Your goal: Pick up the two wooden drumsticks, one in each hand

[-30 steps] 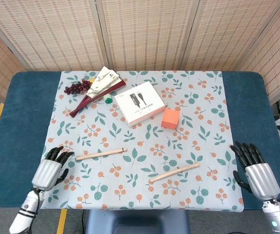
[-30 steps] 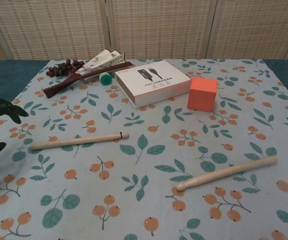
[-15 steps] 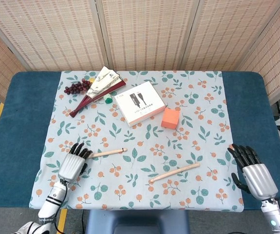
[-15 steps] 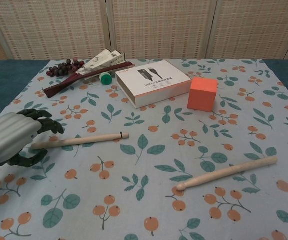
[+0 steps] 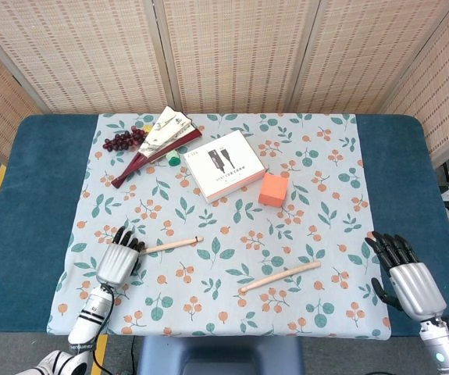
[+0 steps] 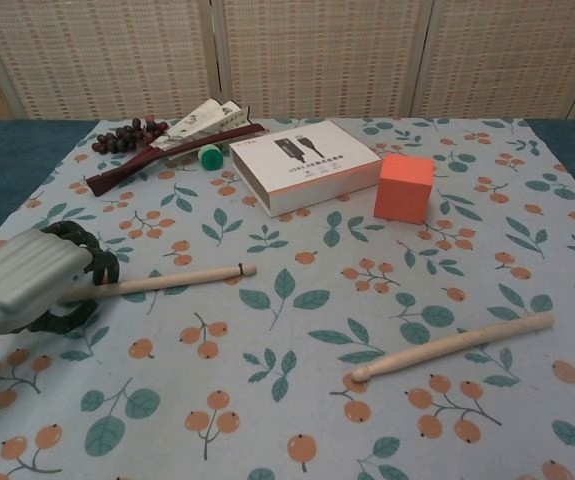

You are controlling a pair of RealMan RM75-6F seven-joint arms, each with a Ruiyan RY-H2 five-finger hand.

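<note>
Two wooden drumsticks lie on the floral cloth. The left drumstick (image 5: 173, 244) (image 6: 167, 281) lies nearly level, and my left hand (image 5: 117, 262) (image 6: 27, 280) covers its left end, fingers curled over the stick and thumb under it. It still rests on the cloth. The right drumstick (image 5: 280, 276) (image 6: 454, 346) lies slanted at the front centre-right, untouched. My right hand (image 5: 411, 281) hovers open at the table's right front edge, well to the right of that stick; the chest view does not show it.
A white box (image 5: 224, 165) and an orange cube (image 5: 273, 190) stand behind the sticks. A folded fan (image 5: 158, 141), dark grapes (image 5: 122, 141) and a small green cap (image 5: 174, 159) lie at the back left. Blue table (image 5: 37, 195) borders the cloth.
My left hand has moved right from the table's left edge onto the left drumstick's end and curled its fingers around it. The right hand has drifted slightly; both sticks lie where they were.
</note>
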